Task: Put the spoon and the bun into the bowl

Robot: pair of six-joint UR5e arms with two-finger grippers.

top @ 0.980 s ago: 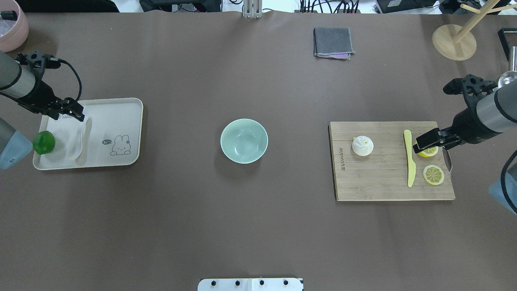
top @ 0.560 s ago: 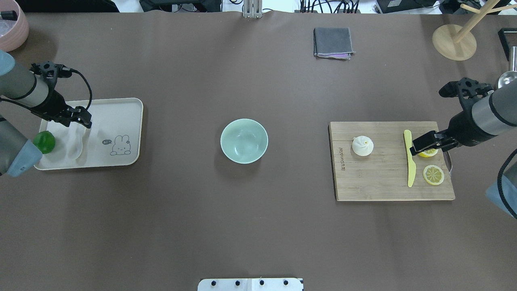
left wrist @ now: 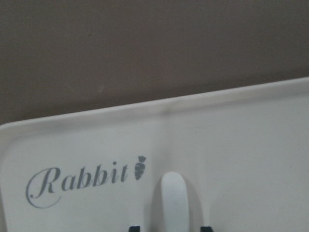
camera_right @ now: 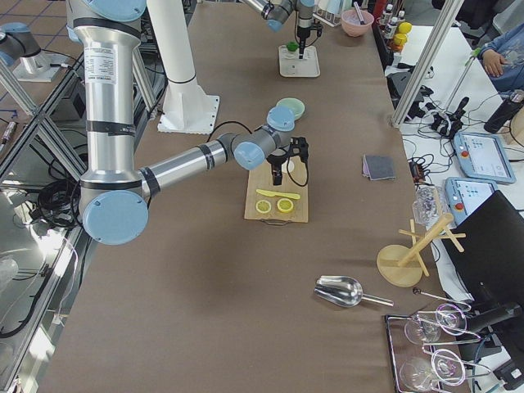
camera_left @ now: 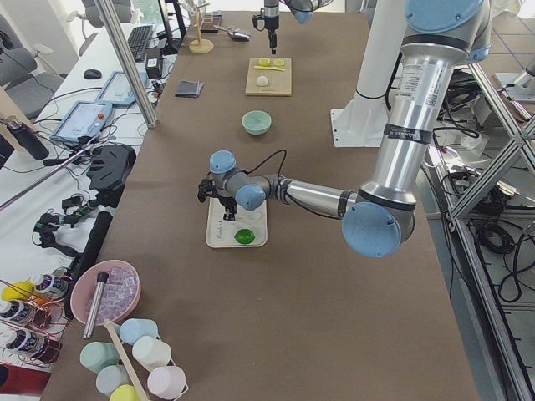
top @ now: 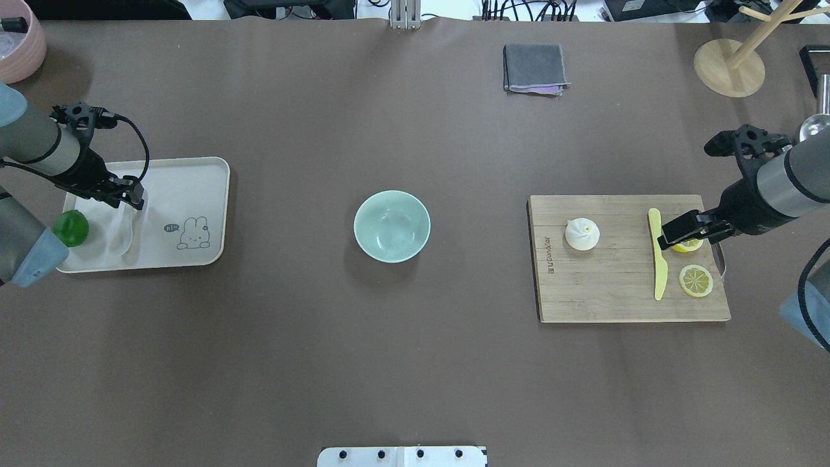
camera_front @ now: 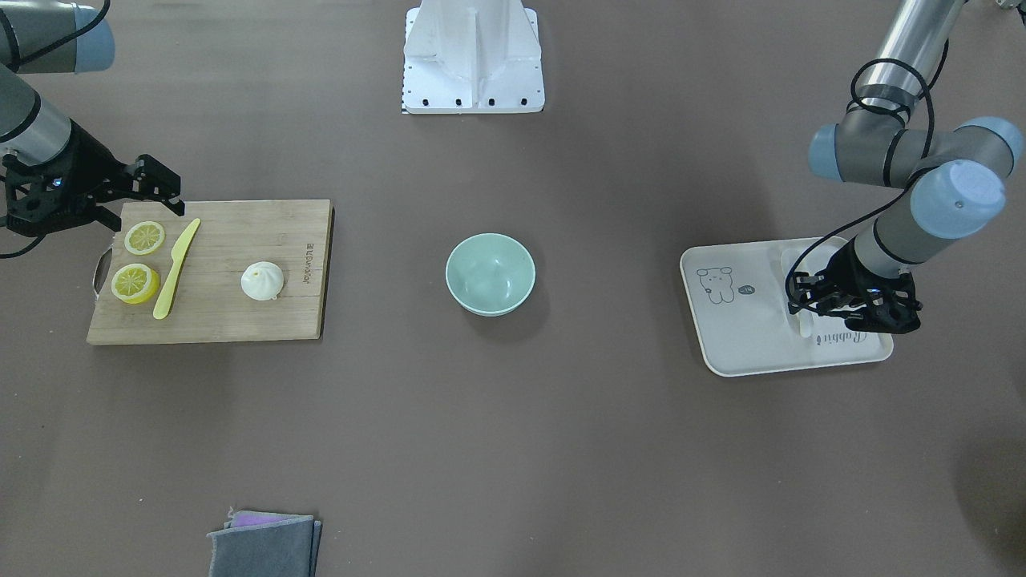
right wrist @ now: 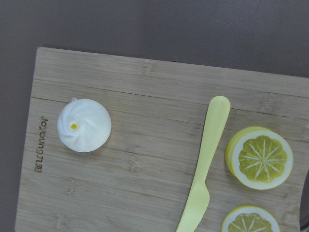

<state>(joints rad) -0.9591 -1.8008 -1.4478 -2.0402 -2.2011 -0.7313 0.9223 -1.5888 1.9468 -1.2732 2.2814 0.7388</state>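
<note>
Spoon position: the small white soup spoon (top: 121, 232) lies on the cream rectangular rabbit-print tray (top: 194, 188), well apart from the round pale mint-green bowl (top: 391, 226), on the bowl's robot-left side. Your left claw (top: 133, 198) is at the spoon's handle end, with its fingers apart, one on either side of the handle and a gap showing on each side. The small round white pleated bun (top: 581, 234) sits on the bamboo cutting board (top: 609, 292) on the bowl's robot-right side. Your right claw (top: 668, 237) hangs farther from the bowl than the bun, above the yellow plastic knife (top: 659, 272) and a lemon slice (top: 696, 280), fingers apart. Both items lie outside the bowl, which stands mid-way along the brown worktop (top: 415, 363).
</note>
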